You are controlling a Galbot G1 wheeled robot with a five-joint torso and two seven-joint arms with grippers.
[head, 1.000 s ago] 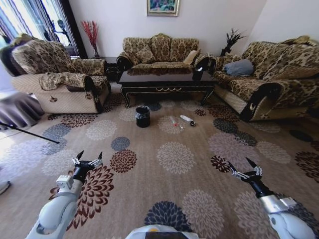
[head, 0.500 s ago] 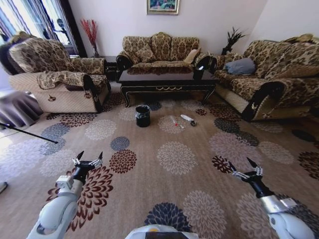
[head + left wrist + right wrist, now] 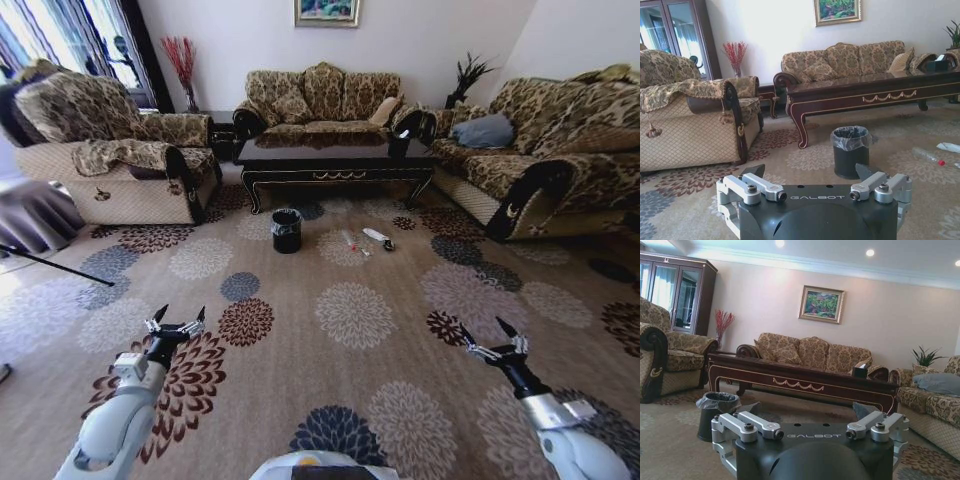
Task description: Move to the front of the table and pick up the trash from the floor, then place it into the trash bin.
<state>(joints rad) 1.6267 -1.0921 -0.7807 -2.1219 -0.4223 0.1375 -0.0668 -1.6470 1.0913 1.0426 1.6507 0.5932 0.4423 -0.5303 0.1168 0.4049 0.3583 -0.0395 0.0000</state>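
Note:
The dark wood table [image 3: 335, 165] stands at the far middle of the room, in front of a sofa. On the patterned floor [image 3: 350, 320] before it stands the black trash bin [image 3: 286, 231] with a clear liner. To the bin's right lies the trash: a clear bottle [image 3: 349, 243], a white wrapper [image 3: 374, 236] and a small dark scrap [image 3: 387, 245]. My left gripper [image 3: 180, 317] and right gripper [image 3: 483, 332] hang open and empty well above the carpet, far short of the trash. The left wrist view shows the bin [image 3: 850, 150], bottle [image 3: 927, 156] and wrapper [image 3: 949, 147].
An armchair [image 3: 110, 160] stands at the left and a long sofa [image 3: 540, 160] at the right, flanking the table. A black box with tissue [image 3: 399, 146] sits on the table's right end. A thin dark rod [image 3: 50, 266] lies on the floor at the left. Open carpet stretches ahead.
The whole picture has shifted slightly, so the camera has moved a little. Both grippers hold the same open pose. Bin and trash lie as before.

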